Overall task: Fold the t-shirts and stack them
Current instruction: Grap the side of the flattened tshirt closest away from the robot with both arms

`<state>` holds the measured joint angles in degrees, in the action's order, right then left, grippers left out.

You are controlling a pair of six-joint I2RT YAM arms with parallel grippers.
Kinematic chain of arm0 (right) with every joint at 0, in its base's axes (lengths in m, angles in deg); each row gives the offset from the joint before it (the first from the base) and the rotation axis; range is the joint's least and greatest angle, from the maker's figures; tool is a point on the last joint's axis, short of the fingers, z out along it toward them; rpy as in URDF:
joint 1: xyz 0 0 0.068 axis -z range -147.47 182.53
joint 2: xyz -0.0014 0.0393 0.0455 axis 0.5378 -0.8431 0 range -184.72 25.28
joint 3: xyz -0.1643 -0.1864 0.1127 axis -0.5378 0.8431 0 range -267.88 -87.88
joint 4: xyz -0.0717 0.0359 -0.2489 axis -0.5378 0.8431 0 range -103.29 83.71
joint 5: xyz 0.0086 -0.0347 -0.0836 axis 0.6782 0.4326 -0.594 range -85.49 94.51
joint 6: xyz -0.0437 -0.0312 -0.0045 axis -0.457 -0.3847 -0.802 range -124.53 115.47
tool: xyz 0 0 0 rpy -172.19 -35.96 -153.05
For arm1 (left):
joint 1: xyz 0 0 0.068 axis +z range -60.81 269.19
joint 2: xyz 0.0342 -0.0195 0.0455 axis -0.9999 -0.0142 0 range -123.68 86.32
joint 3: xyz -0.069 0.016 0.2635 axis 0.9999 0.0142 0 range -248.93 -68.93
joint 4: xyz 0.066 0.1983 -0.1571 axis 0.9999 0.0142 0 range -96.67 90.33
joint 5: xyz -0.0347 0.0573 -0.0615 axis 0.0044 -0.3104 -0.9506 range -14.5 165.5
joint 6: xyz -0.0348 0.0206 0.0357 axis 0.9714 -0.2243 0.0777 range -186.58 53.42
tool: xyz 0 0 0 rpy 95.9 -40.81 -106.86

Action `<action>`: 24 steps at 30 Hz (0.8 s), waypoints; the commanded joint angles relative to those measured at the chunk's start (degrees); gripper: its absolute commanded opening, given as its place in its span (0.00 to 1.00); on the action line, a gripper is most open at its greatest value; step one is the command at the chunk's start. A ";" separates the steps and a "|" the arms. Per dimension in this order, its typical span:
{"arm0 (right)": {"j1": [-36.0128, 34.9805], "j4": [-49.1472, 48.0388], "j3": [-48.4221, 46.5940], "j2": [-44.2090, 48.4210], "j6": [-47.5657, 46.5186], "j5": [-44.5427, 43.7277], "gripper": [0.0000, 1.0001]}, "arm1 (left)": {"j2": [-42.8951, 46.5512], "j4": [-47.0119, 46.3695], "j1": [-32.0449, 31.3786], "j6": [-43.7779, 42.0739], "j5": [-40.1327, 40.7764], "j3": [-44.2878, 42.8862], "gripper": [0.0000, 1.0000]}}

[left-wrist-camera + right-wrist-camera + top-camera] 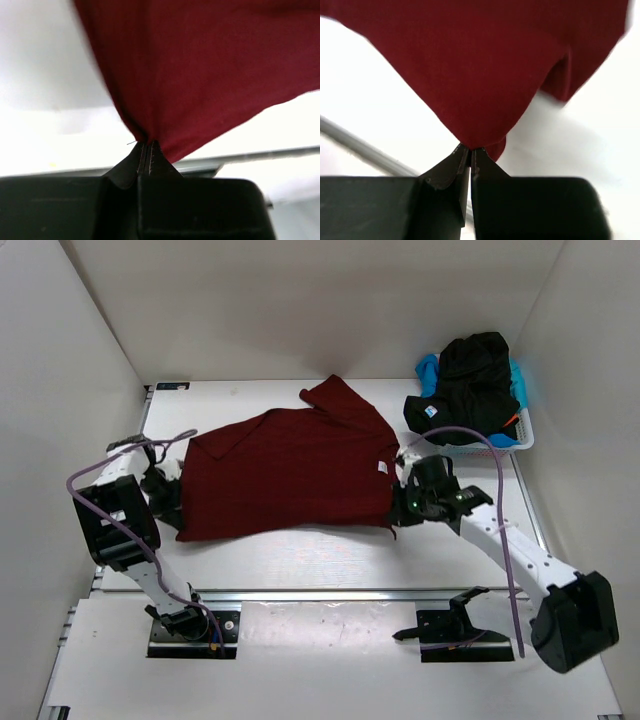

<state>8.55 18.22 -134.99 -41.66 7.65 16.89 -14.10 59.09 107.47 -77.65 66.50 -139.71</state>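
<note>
We have left gripper [146,150] and right gripper [470,152] pinched tight on the dark red t-shirt [290,475]; nothing folded yet; black t-shirt [470,375] waits in basket [527,433].

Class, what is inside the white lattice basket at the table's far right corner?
A crumpled black cloth garment over light blue cloth, an orange sliver; anything beneath is hidden.

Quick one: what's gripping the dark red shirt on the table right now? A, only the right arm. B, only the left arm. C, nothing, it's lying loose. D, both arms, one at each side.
D: each wrist view shows cloth of the dark red t-shirt pinched, by the left fingers at its left edge and by the right fingers at its right edge.
</note>
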 commanded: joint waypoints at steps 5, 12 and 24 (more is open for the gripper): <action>-0.27 5.83 9.14 8.05 9.70 4.32 0.00 | 4.36 2.44 1.83 -5.10 1.61 6.19 0.00; 2.53 11.72 9.58 13.05 10.93 6.25 0.00 | 4.80 4.99 5.09 -7.56 4.34 3.11 0.00; 6.93 -1.17 6.44 2.79 7.25 9.33 0.00 | -2.14 3.85 2.20 -4.41 0.82 -0.13 0.00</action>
<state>14.30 24.60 -124.28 -34.93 17.44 25.92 -13.88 64.40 109.90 -83.20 68.64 -136.08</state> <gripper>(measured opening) 0.008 0.022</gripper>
